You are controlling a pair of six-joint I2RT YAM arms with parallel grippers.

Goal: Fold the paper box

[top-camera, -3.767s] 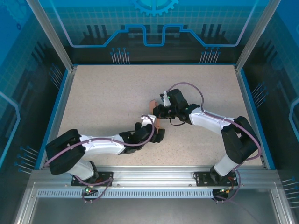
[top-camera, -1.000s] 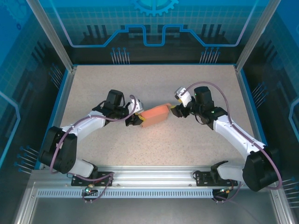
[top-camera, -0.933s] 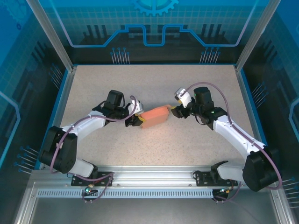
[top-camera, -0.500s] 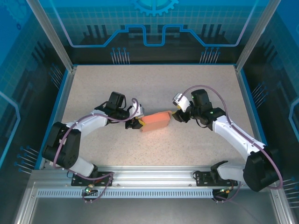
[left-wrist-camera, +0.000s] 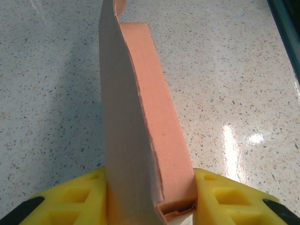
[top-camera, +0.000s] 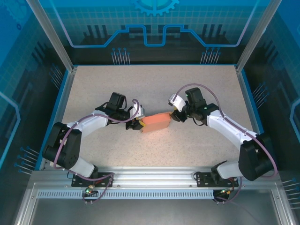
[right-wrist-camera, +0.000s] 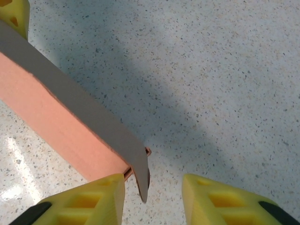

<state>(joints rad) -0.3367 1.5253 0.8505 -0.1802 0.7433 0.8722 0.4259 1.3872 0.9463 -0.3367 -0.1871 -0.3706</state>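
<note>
The paper box [top-camera: 156,123] is a salmon-orange flat rectangular box held on edge just above the table's middle. My left gripper [top-camera: 137,124] is shut on its left end; in the left wrist view the box [left-wrist-camera: 150,117] stands clamped between both yellow pads [left-wrist-camera: 220,197], its grey inner flap alongside. My right gripper [top-camera: 174,116] is at the box's right end. In the right wrist view the box [right-wrist-camera: 56,117] ends at a small loose flap [right-wrist-camera: 141,173] that hangs between the jaws of the right gripper [right-wrist-camera: 153,187]. They stand open: the left pad [right-wrist-camera: 89,197] is against the box corner, the right pad stands apart from it.
The speckled tabletop [top-camera: 154,89] is bordered by a blue rim and metal frame posts [top-camera: 51,37]. Both arms reach inward from the near edge, meeting mid-table. One yellow fingertip of the left gripper [right-wrist-camera: 14,14] shows at the far end of the box in the right wrist view.
My right gripper has moved left up to the box's right end and its jaws have opened wider around the end flap. The left gripper has taken hold of the box.
</note>
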